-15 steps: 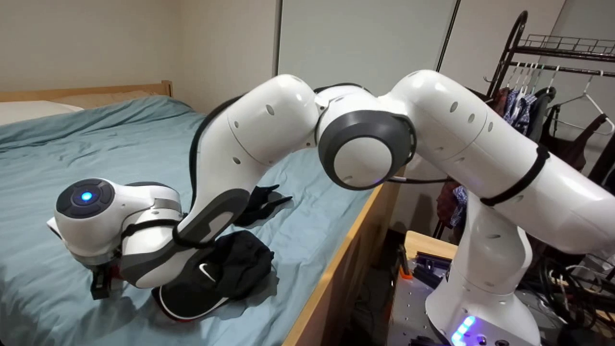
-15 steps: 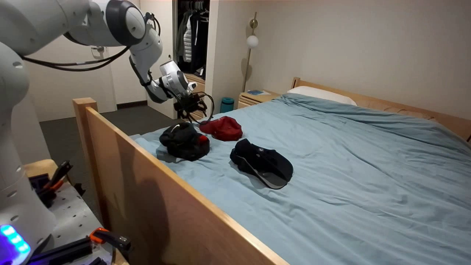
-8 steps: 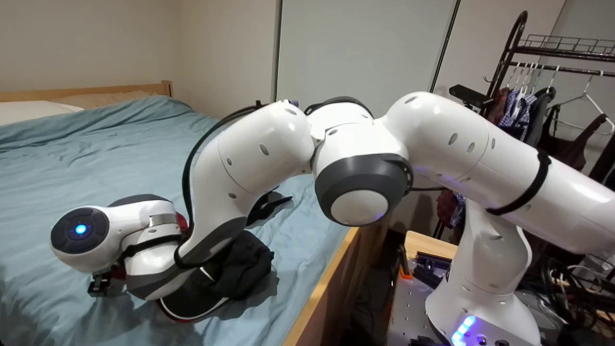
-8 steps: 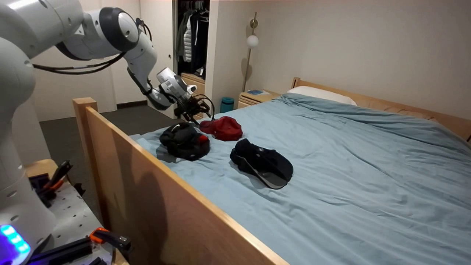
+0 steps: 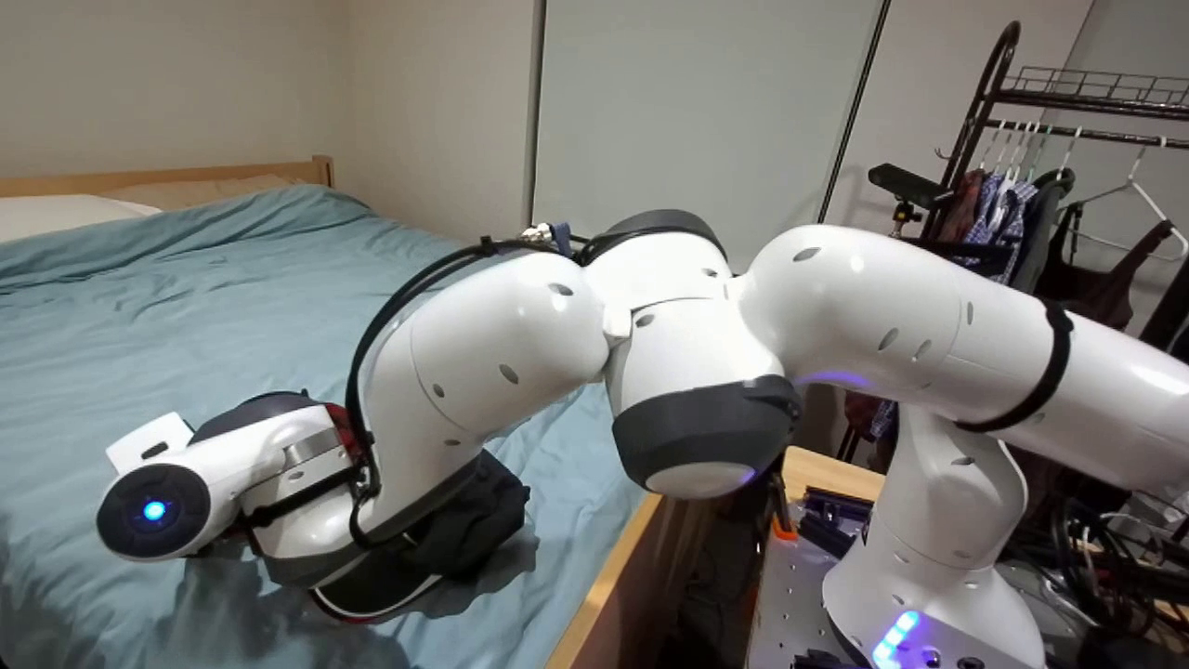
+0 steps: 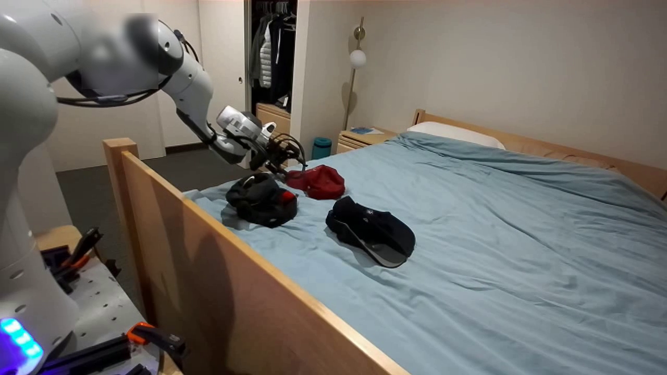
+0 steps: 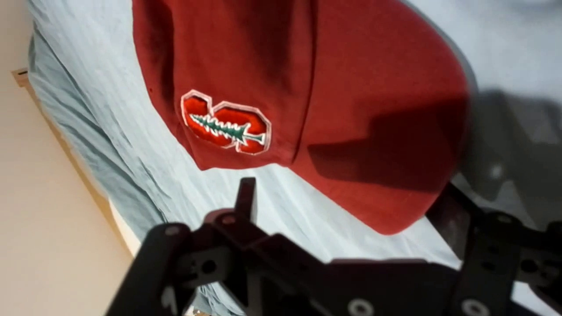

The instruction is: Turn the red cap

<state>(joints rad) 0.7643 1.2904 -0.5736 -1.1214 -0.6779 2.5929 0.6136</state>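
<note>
Red cap (image 7: pixel 307 87) on rumpled blue bedding (image 6: pixel 495 224), long axis running across the wrist view, rounded brim (image 7: pixel 386 101) pointing right, cloth crown (image 7: pixel 232 52) badged with an embroidered tree (image 7: pixel 226 128). The gripper (image 7: pixel 349 199) stands with fingers (image 7: pixel 246 197) spread.

Around me are pale walls (image 6: pixel 521 62), a dark floor (image 6: pixel 182 169), a blue-covered bed (image 6: pixel 495 224) with wooden footboard (image 6: pixel 260 291), a lamp (image 6: pixel 357 59) beside a nightstand (image 6: pixel 379 137), an open closet (image 6: pixel 281 119) and a black clothes rack (image 5: pixel 1096 102).
</note>
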